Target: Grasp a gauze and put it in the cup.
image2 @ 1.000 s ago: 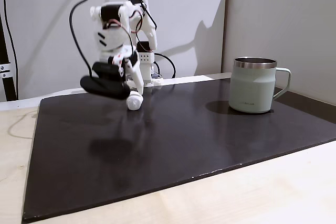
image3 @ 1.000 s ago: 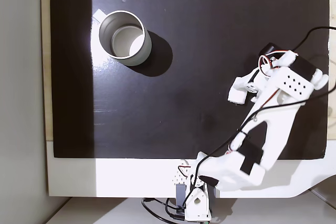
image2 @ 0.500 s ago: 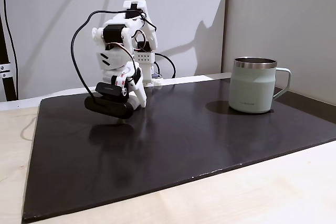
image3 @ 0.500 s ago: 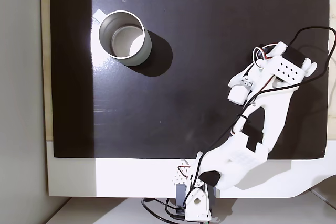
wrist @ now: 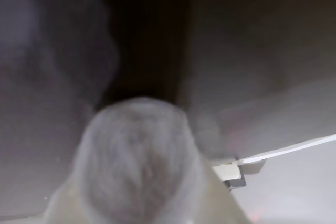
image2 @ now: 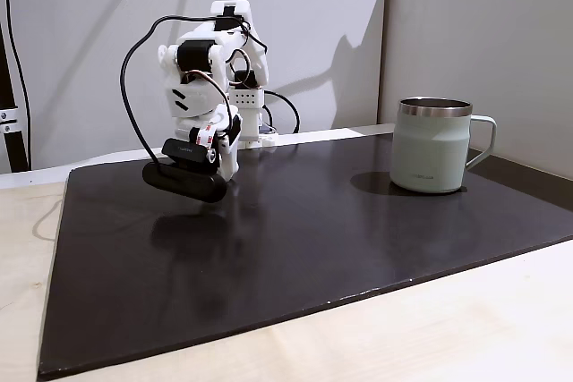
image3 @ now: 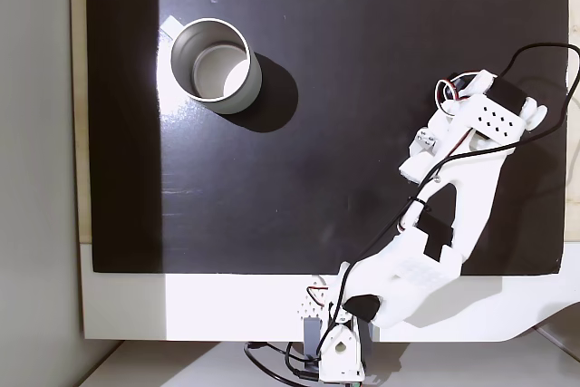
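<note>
Side fixed view: tool (image2: 226, 170) clamped on gauze (wrist: 137, 166) above the black mat's (image2: 295, 248) left rear part. Sage-green mug (image2: 430, 145) stands near the mat's right rear edge. Lift higher than the steel rim before traversing; release centred over the opening.

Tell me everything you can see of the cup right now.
The cup is a pale sage-green mug with a bare steel rim, a squared handle on its right in that fixed view, and small lettering low on its side. It stands upright on the dark mat, casting a shadow to its left. From above in a fixed view, the cup is round, its metal inside looks empty, and the handle points to the upper left. Nothing touches it; the arm is far off across the mat.
</note>
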